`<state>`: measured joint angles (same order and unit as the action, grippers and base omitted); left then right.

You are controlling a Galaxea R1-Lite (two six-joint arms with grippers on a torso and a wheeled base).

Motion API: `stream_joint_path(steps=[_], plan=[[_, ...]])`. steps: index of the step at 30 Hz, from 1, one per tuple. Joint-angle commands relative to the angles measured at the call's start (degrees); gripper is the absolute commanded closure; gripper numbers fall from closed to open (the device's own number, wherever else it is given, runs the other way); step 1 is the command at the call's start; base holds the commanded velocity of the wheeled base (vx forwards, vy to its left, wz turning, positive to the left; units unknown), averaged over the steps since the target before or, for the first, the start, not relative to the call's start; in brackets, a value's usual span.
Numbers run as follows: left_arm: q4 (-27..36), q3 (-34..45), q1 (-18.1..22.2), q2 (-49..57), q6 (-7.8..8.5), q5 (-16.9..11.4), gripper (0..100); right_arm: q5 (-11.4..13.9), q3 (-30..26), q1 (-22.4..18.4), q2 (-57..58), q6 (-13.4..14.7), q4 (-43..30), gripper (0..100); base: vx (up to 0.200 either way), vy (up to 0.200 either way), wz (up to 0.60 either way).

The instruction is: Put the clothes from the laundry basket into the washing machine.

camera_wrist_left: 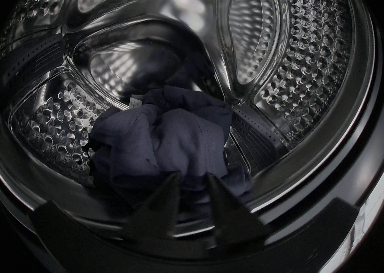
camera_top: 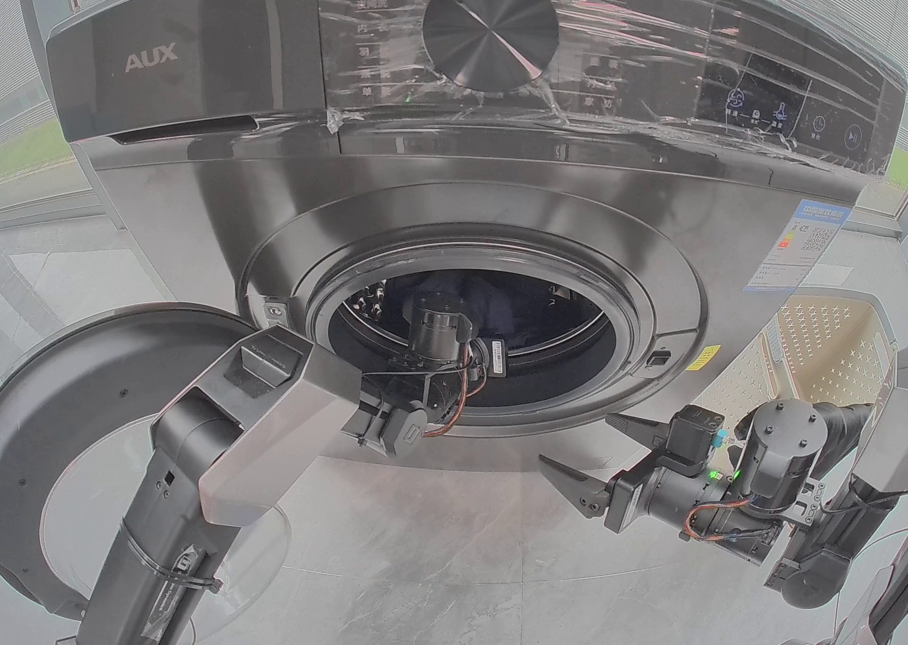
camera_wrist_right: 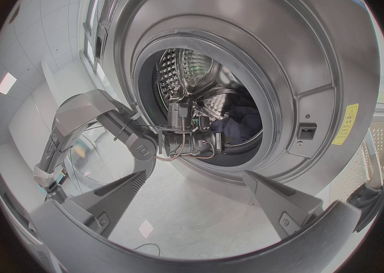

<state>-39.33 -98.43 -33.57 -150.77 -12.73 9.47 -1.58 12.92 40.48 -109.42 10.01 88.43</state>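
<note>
Crumpled, perhaps navy garment (camera_wrist_left: 168, 141) in drum (camera_wrist_left: 312, 45)

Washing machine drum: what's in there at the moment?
A crumpled dark blue garment lies on the floor of the drum, with the left gripper, fingers parted, at its near edge. Whatever lies beneath the cloth is covered.

Dark blue clothes (camera_wrist_left: 168, 141) lie heaped in the steel drum (camera_wrist_left: 304, 45), jaws parted just before them.

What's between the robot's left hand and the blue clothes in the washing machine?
Nothing. In the left wrist view the left hand is right at the blue clothes, with nothing in between.
</note>
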Motion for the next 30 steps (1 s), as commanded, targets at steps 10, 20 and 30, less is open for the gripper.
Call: stream_joint_path(steps=[10, 20, 30], plan=[[-6.3, -16.2, 2.2, -5.9, -3.53, 4.2, 100, 0.0, 0.0, 0.0, -0.1, 0.0, 0.0, 0, 0.000, 0.000, 0.00], [-8.8, -16.2, 2.8, -6.3, -3.36, 4.2, 100, 0.0, 0.0, 0.2, -0.5, 0.1, 0.1, 0, 0.000, 0.000, 0.00], [-7.6, -16.2, 1.1, -5.1, -4.94, 4.2, 0, 0.0, -0.1, 0.2, -0.5, 0.1, 0.1, 0, 0.000, 0.000, 0.00]])
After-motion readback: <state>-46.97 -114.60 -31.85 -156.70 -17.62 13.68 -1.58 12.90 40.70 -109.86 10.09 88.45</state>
